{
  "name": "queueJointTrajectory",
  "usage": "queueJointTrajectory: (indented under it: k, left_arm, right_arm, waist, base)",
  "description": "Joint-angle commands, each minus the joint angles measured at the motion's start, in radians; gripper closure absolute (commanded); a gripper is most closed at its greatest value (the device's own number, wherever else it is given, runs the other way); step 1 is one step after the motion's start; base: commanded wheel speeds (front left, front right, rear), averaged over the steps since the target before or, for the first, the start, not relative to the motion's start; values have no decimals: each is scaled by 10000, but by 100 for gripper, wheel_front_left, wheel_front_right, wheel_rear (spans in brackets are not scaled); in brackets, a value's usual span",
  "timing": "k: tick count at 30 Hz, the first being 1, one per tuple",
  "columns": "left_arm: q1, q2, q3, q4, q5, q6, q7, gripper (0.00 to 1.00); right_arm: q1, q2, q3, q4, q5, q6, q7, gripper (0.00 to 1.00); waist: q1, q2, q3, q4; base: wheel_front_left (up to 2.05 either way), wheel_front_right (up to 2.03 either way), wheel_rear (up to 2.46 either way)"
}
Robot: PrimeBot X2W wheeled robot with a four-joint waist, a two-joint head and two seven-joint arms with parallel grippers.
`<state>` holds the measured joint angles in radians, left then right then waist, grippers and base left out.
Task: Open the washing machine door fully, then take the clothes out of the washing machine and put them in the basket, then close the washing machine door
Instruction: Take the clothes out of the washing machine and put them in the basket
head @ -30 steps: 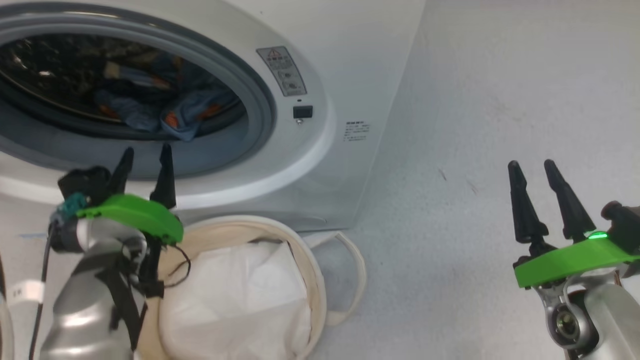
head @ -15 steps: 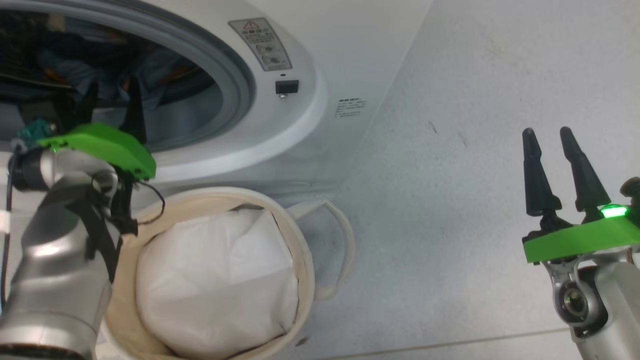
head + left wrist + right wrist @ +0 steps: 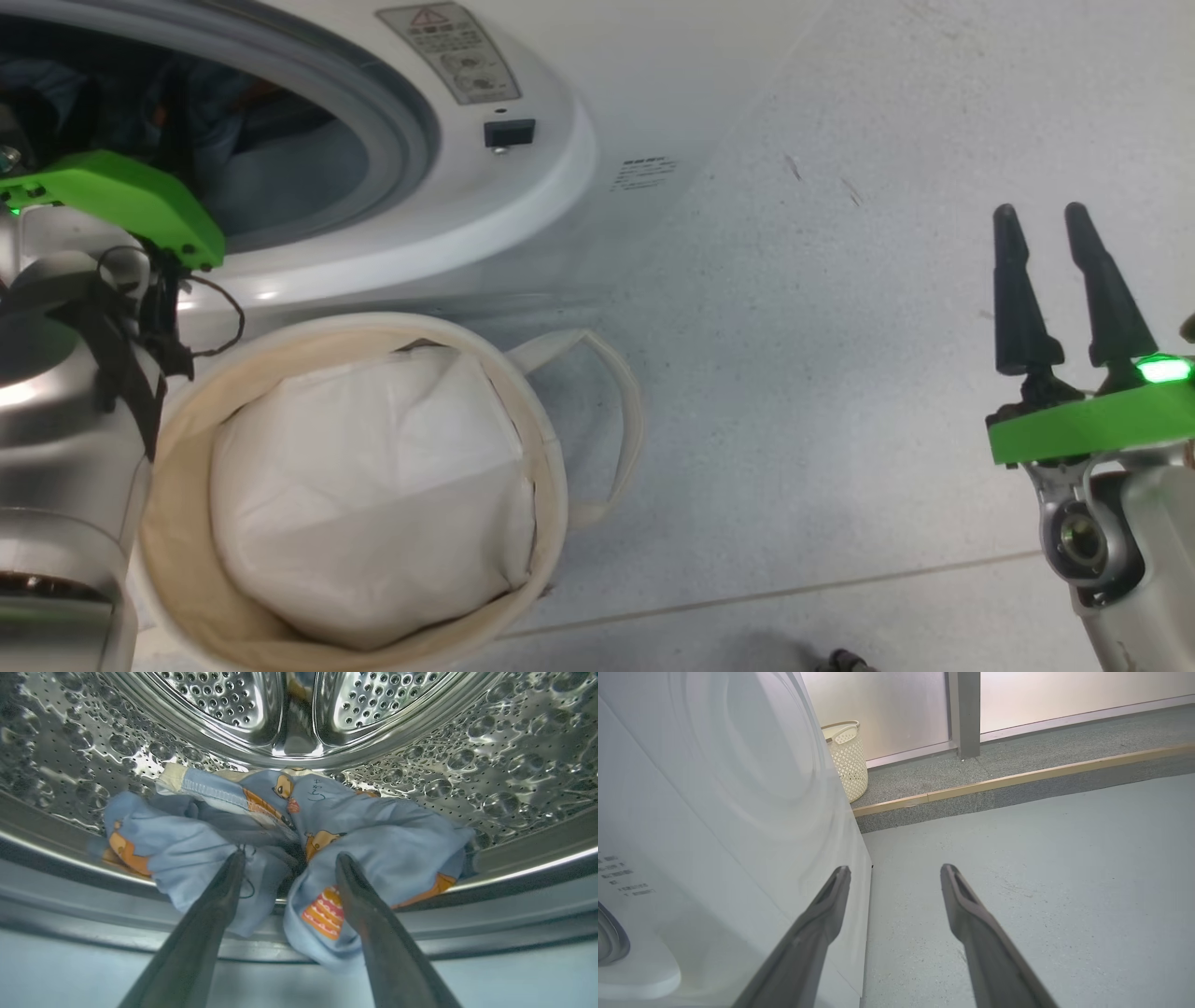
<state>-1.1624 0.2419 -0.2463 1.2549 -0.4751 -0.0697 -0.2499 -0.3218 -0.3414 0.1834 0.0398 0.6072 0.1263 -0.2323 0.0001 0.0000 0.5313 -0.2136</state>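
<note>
Floor [image 3: 840,373], pale grey, lies open from the washing machine [image 3: 560,177] toward 3 o'clock, where the right jaws hang spread. The basket [image 3: 557,485] stands at 6 o'clock below the drum mouth. Left jaws, spread, point at the clothes [image 3: 406,844] on the drum's lip.

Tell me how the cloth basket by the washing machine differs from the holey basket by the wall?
The cloth basket is soft canvas; the holey basket looks stiff, with little holes all over. The cloth basket has long loop handles and a white liner; the holey basket has a handle at its rim. The cloth basket sits right before the washing machine; the holey basket stands by the wall. Both are cream.
</note>
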Motion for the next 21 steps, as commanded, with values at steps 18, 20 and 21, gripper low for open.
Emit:
queueJointTrajectory:
  k: [18,20,21]
  left_arm:
    - [-581,421,-373,309,138,74,1660,100]
    - [-532,383,-427,319,124,8,1810,100]
    - [-518,375,-448,322,121,-6,1824,100]
  right_arm:
    - [40,-135,-43,-363,-207,44,-201,0]
    - [15,-158,-29,-338,-202,44,-204,0]
    - [4,-172,-21,-328,-199,44,-205,0]
  waist:
    - [-1,0,369,-82]
    - [-1,0,331,-75]
    - [-1,0,302,-68]
  base:
    - [0,0,0]
    - [0,0,0]
    - [0,0,0]
